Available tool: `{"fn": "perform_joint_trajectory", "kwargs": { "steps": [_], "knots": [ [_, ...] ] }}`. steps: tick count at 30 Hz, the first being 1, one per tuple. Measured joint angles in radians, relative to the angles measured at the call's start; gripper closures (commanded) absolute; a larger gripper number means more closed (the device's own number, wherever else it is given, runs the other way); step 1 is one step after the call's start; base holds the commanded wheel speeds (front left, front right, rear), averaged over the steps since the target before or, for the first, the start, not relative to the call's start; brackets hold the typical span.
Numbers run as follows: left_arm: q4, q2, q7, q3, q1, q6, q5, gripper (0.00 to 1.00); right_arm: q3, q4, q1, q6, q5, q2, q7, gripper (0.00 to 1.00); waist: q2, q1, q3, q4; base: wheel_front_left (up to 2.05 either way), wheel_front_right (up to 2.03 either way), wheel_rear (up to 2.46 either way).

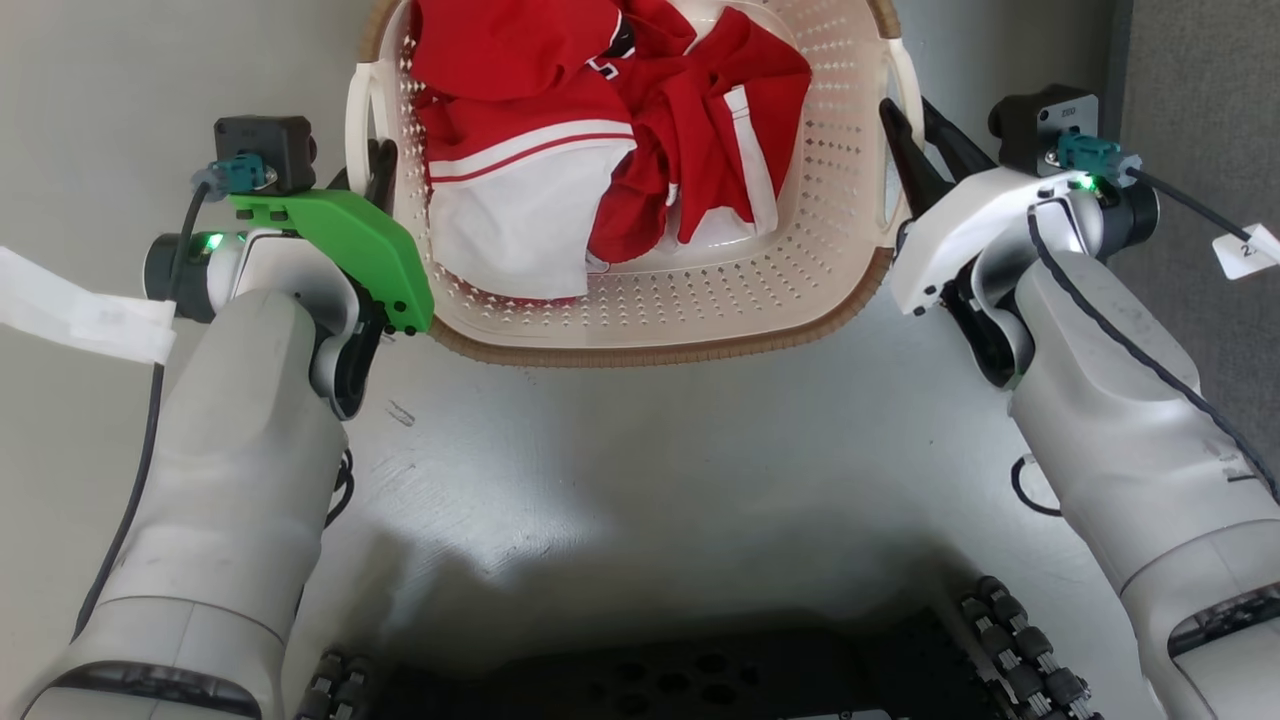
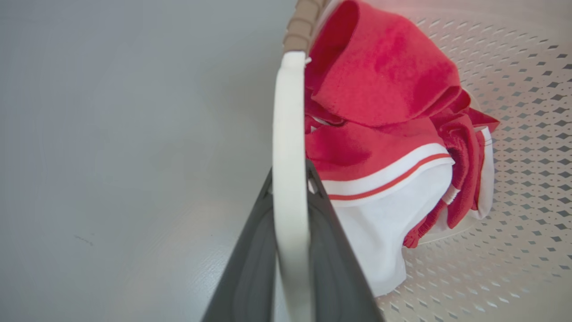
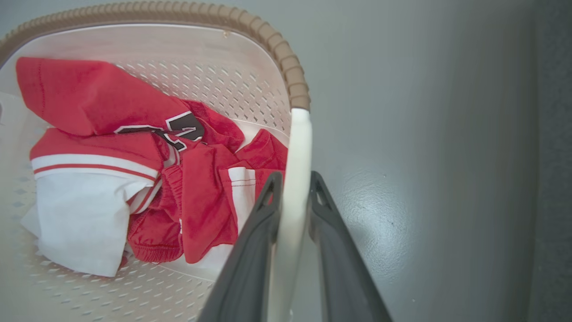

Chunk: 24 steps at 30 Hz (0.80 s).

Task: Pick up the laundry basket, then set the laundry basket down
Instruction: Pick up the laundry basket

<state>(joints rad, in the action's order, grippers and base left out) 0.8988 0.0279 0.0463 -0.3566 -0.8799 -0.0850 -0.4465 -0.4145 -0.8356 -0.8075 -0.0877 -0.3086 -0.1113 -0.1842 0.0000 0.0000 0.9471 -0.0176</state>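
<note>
The laundry basket (image 1: pixel 700 292) is cream-white and perforated, with a brown woven-look rim, and sits at the top centre of the head view. Red and white clothes (image 1: pixel 600 130) lie in it. My left gripper (image 1: pixel 378 168) is shut on the basket's white left handle (image 1: pixel 357 110); in the left wrist view its fingers (image 2: pixel 250 259) clamp the handle (image 2: pixel 288 112) from both sides. My right gripper (image 1: pixel 912 122) is shut on the right handle (image 1: pixel 905 70), which also runs between its fingers (image 3: pixel 339 250) in the right wrist view. I cannot tell whether the basket touches the floor.
Smooth grey floor (image 1: pixel 650 480) spreads around the basket. A darker grey strip (image 1: pixel 1200 60) runs along the far right. My dark wheeled base (image 1: pixel 700 680) fills the bottom edge. A white tag (image 1: pixel 1245 250) hangs off the right arm's cable.
</note>
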Motion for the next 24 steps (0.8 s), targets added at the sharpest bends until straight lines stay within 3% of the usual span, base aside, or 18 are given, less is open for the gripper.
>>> {"fn": "perform_joint_trajectory", "kwargs": {
  "steps": [24],
  "knots": [
    [0.184,-0.033,0.023,-0.031,-0.011,-0.013,-0.033,1.00,-0.030,-0.163,-0.018,-0.027,-0.014,0.025,-0.001,1.00,0.0000,-0.0001,-0.138,0.011,0.00,0.00,0.00]
  ]
}}
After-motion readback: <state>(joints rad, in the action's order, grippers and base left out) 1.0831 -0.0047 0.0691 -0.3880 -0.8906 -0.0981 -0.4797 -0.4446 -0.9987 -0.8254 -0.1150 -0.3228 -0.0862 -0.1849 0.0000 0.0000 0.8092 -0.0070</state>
